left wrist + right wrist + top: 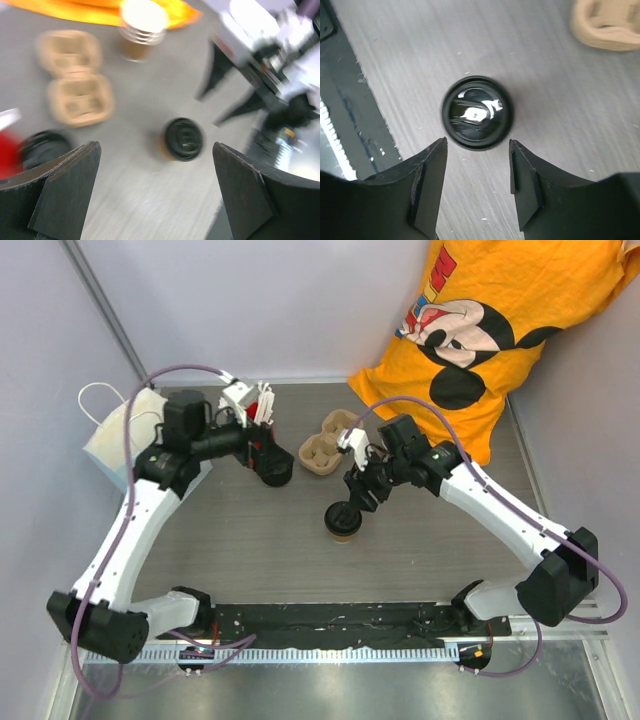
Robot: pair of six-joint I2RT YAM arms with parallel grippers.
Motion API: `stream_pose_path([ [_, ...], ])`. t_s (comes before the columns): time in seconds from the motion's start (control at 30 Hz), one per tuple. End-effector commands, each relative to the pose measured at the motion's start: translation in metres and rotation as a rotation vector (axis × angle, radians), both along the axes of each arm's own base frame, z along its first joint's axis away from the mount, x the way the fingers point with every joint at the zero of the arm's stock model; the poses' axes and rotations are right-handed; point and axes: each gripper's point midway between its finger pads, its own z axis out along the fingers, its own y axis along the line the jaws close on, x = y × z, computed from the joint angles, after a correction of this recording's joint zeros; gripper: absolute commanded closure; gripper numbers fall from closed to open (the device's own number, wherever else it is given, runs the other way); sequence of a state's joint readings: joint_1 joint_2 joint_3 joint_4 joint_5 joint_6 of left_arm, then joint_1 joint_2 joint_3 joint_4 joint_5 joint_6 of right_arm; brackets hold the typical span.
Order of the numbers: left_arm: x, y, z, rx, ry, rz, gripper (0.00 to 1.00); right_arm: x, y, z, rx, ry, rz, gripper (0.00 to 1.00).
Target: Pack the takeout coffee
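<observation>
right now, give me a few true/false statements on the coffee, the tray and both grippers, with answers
1. The lid is on the coffee. True.
2. The coffee sits in the tray. False: it stands on the table, apart from the tray.
3. The left gripper is shut on the coffee. False: it is open, with nothing between its fingers.
4. The right gripper is open, close over the coffee. True.
5. An orange shirt lies at the far right corner. True.
</observation>
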State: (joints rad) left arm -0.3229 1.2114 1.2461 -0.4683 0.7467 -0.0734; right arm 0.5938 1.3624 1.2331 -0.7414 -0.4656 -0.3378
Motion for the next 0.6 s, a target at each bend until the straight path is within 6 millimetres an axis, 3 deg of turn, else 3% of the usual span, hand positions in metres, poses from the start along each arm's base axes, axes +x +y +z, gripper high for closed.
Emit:
stream_pose_path([
  [0.0,0.009,0.07,0.017,0.17,-0.087,0.291,0.0,-0.021,0.013,-0.002,0.007,0.005,0.079,0.43],
  [0.1,0.017,0.117,0.033,0.254,-0.145,0.513,0.01,-0.031,0.02,-0.004,0.005,0.019,0.107,0.43],
  [0.23,0.012,0.161,0.046,0.339,-0.168,0.71,0.0,-0.039,0.028,-0.006,-0.013,0.012,0.131,0.44],
  [0.4,0.002,0.182,0.055,0.36,-0.179,0.805,0.0,-0.037,0.034,-0.022,-0.075,-0.017,0.11,0.46],
  [0.57,0.003,0.189,0.035,0.318,-0.12,0.819,0.0,-0.033,0.037,-0.036,-0.145,-0.04,0.078,0.5],
])
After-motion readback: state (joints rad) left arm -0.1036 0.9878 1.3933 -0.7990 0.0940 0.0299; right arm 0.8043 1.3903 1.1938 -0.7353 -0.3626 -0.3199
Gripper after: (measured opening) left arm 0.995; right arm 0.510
